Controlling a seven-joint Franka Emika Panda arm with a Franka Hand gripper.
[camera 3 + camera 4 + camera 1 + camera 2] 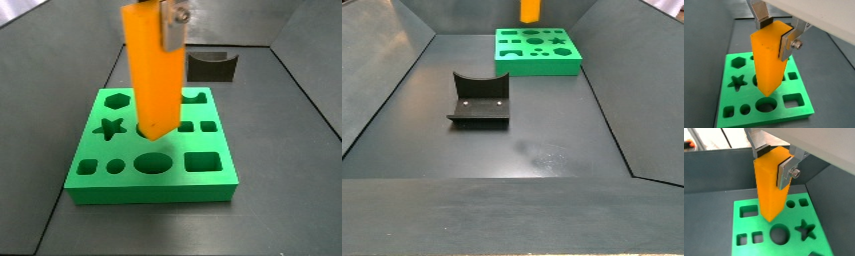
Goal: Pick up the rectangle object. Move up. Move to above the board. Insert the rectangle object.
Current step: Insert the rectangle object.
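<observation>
End effector (777, 31) sits above the board (201, 185), holding the rectangle object (151, 70) upright over the board's middle. Fixture (480, 101) stands on the floor, well apart from the board.

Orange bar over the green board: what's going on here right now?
The end effector is shut on the rectangle object, holding it roughly upright with its lower end over the middle of the board. In a side view the bar's tip hangs well above the board's top face; it has not entered a hole. The fixture stands apart on the floor, untouched.
</observation>
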